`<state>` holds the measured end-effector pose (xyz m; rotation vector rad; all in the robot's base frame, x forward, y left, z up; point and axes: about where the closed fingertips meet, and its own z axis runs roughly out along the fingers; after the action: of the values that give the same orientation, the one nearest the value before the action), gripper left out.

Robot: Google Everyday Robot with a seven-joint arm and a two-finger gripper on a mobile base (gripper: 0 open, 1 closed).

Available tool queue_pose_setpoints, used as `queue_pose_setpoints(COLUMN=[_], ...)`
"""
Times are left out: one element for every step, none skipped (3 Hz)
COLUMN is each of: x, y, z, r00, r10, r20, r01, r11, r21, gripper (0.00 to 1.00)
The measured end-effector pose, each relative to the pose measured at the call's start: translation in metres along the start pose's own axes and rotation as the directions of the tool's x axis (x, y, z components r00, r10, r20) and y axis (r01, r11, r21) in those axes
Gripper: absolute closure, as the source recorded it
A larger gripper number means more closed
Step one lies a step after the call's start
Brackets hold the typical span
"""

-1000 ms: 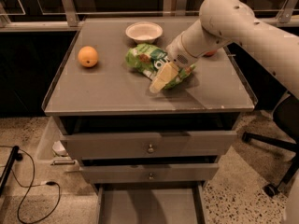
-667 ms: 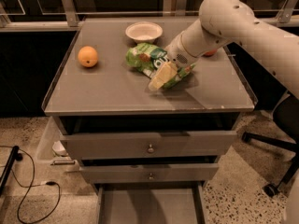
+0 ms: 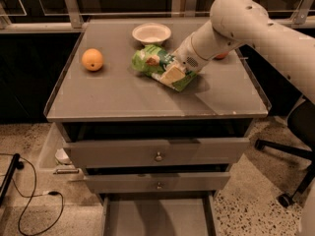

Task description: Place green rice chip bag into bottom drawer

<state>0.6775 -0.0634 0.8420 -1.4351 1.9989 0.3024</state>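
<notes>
The green rice chip bag [image 3: 153, 59] lies on the cabinet top, right of centre, crinkled, with its logo facing up. My gripper [image 3: 173, 75] has come down from the right onto the bag's right end, and its pale finger [image 3: 170, 74] lies across the foil. It is closing on the bag, which still rests on the top. The bottom drawer [image 3: 157, 215] is pulled out at the bottom of the view, and the part of its grey floor that shows is bare.
An orange [image 3: 92, 59] sits on the left of the top. A white bowl [image 3: 151, 33] stands at the back, just behind the bag. Something small and orange-red [image 3: 221, 56] peeks out behind my arm. Two upper drawers with knobs [image 3: 158, 156] stand slightly ajar. A chair base [image 3: 288, 181] is at the right and cables [image 3: 29, 200] lie at the left.
My gripper has shifted very slightly up and back on the bag's right end. The bag, orange and bowl stay where they were.
</notes>
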Motion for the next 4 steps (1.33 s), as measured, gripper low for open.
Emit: queue_pose_setpoints(x=[0.000, 0.000, 0.002, 0.011], y=[0.000, 0.000, -0.001, 0.001], z=[0.000, 0.000, -0.001, -0.015], r00=[1.000, 1.000, 1.000, 1.000], r10=[0.000, 0.000, 0.004, 0.016], r20=[0.000, 0.000, 0.000, 0.014], r01=[0.000, 0.000, -0.004, -0.016], r11=[1.0000, 1.0000, 1.0000, 0.9997], r21=[0.000, 0.000, 0.002, 0.020], gripper=[0.89, 1.00, 1.00, 1.00])
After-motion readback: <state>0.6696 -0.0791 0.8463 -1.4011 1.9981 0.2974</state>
